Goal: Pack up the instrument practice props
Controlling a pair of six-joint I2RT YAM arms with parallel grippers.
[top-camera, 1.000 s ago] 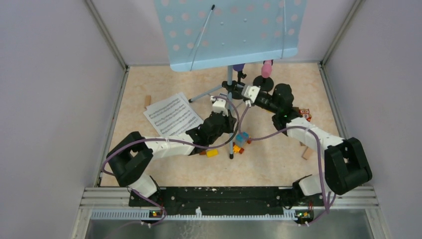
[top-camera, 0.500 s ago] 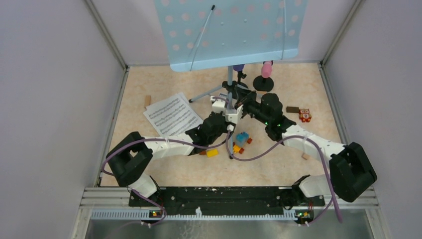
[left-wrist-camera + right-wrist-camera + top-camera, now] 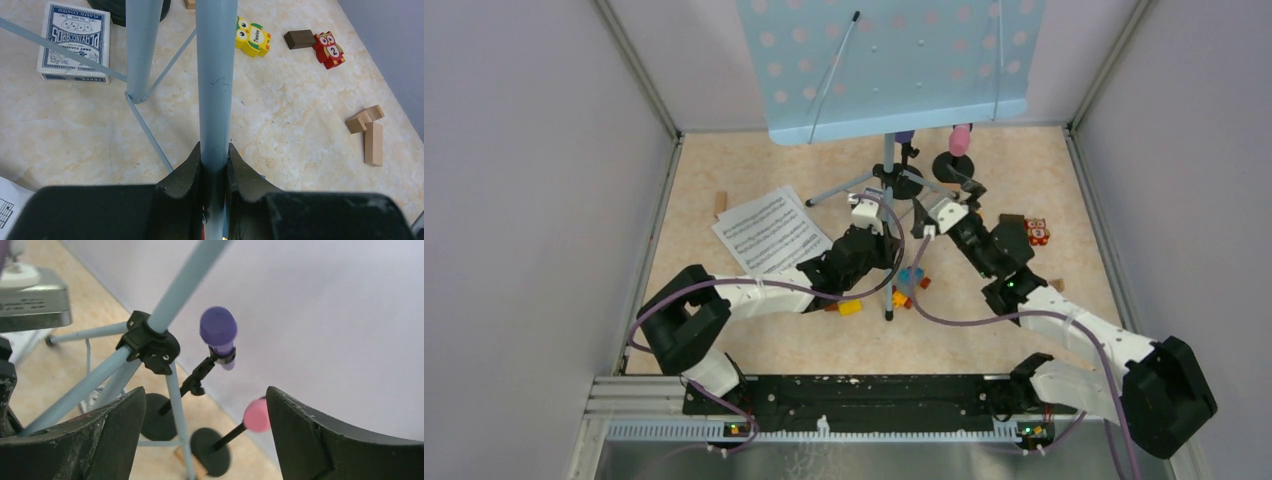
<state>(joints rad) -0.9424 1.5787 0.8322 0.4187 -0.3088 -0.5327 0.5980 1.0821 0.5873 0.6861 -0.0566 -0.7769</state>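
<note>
The pale blue music desk (image 3: 894, 70) stands upright on its tripod (image 3: 150, 342) at the far middle of the table, and everything else lies around that stand. The left gripper (image 3: 215, 155) is clenched on one pale blue tube of the tripod, its two black fingers (image 3: 187, 167) pressed against either side. The right gripper (image 3: 205, 390) hangs just right of the stand with its jaws spread wide and nothing between them.

Behind the stand, close to the back wall, the purple microphone (image 3: 218, 327) and the pink microphone (image 3: 256, 416) sit tilted on two black round-based holders (image 3: 159, 422), the tripod's legs and thin braces crossing in front of them. A sheet-music page (image 3: 769, 230) lies flat to the left of the stand.

A blue-white card box (image 3: 75, 40) rests beside the foot of the stand. A yellow owl block (image 3: 252, 40), a brown block (image 3: 298, 38), a red owl block (image 3: 329, 49) and pale wooden blocks (image 3: 370, 132) are scattered to the stand's right. Small toy bricks (image 3: 904, 290) lie against its near leg.
</note>
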